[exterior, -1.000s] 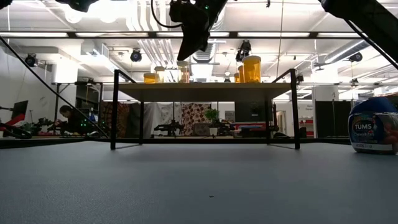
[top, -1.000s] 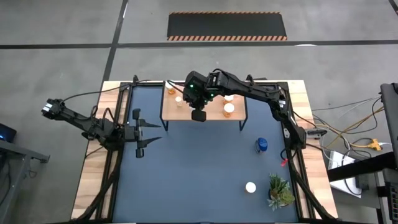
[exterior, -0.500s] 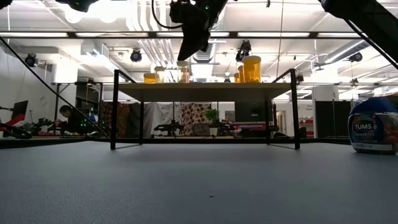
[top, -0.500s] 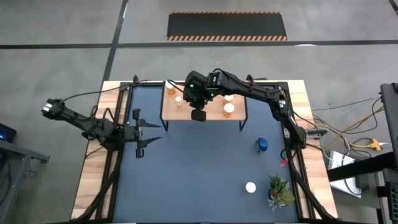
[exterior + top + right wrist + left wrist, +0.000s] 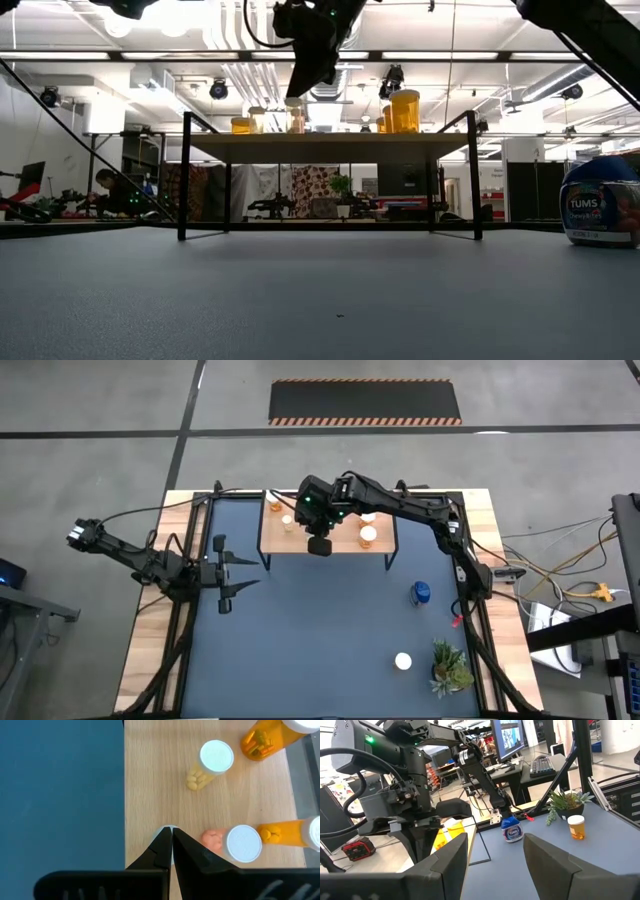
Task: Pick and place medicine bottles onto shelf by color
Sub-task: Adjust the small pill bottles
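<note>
The shelf [image 5: 330,545] stands at the far middle of the worktop [image 5: 170,510], its wooden board raised on thin black legs above the dark blue mat [image 5: 320,650]. Several medicine bottles stand on the board: in the right wrist view a pale bottle [image 5: 215,757] with yellowish pills sits mid-board, a second white-capped bottle [image 5: 243,842] with pinkish pills stands a little farther from the board's front, and two orange bottles [image 5: 267,737] [image 5: 290,832] crowd the side beyond them. The strip of board along the mat-side edge is bare wood. The right hand [image 5: 171,840] hangs above another white-capped bottle, near the board's edge, its fingers clenched together on nothing, just beside the pinkish-pill bottle without touching it. Off the shelf, the blue bottle [image 5: 421,594] stands on the mat toward the right side, and a white-capped orange bottle [image 5: 403,660] stands nearer the front, close to the small green plant [image 5: 450,667]; broad open mat lies between these and the shelf legs. The left hand [image 5: 225,572] waits at the left edge of the mat, well apart from everything, its fingers spread and holding nothing.
</note>
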{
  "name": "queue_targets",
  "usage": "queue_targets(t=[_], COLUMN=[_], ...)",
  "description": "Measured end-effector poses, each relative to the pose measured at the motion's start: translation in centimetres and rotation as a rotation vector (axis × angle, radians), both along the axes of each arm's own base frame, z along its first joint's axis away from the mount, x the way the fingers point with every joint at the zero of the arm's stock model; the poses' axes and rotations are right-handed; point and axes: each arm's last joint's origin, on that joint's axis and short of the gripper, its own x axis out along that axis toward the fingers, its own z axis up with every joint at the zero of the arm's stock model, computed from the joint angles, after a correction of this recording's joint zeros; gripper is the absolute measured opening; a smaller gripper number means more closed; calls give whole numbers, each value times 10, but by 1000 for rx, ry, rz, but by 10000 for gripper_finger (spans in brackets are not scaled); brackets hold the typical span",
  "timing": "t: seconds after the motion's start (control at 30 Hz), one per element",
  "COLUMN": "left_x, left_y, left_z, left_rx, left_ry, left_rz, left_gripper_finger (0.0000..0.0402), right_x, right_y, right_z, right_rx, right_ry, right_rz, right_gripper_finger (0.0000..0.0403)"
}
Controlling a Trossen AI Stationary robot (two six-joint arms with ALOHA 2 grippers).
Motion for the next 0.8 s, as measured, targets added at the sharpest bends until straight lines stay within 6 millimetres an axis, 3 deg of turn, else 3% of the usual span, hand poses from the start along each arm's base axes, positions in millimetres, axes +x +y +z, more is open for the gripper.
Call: queue_targets(t=[0.8], left_x=[0], left_y=[0], left_z=[0], left_rx=[0], left_ry=[-1], left_rz=[0], left_gripper_finger=[176], right_x=[-8], right_y=[-1], right_z=[12], right_rx=[-91], right_ry=[-6], right_rz=[-24], right_gripper_finger=[9])
